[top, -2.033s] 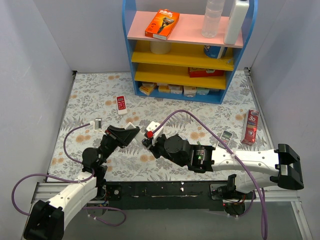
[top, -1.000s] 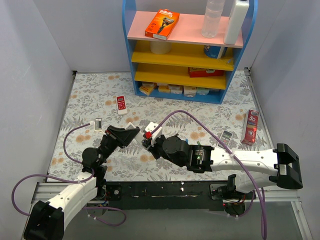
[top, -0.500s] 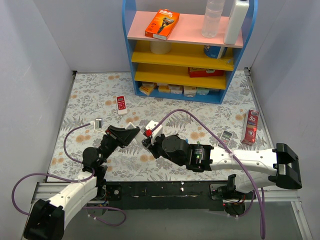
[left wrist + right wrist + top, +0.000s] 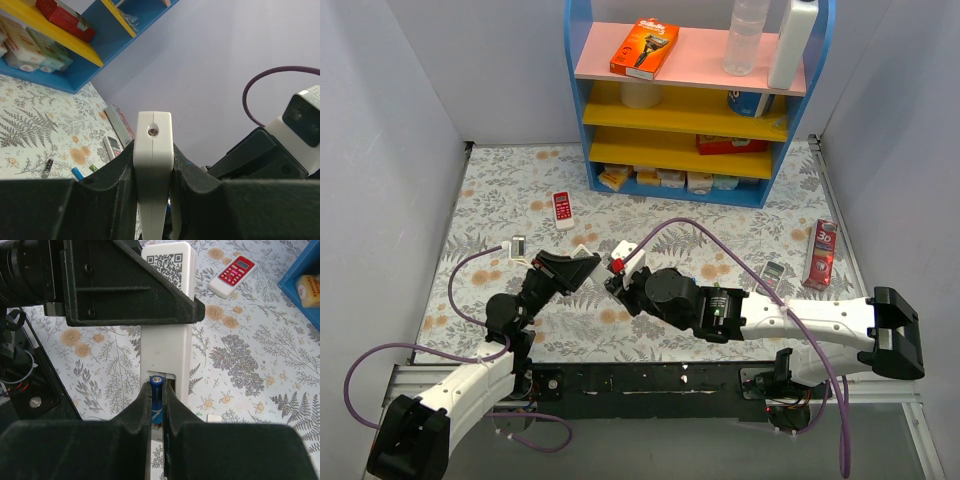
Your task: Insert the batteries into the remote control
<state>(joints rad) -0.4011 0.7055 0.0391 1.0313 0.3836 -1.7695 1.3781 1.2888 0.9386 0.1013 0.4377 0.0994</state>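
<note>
Remote control [image 4: 165,347] is held off the table [image 4: 30,130], back side up, battery bay open. Left fingers [image 4: 120,175] are clamped on its front and back. Right fingers [image 4: 135,425] pinch a blue battery [image 4: 157,390], whose tip sits at the bay opening and looks not fully seated. It is unclear whether any cell is already inside. Spare batteries [image 4: 77,173] lie on the table. Judged mid-task: first insertion underway, with seating and further cells left.

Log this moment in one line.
left gripper: shut on remote | right gripper: shut on battery | battery: tip in remote's open bay
</note>
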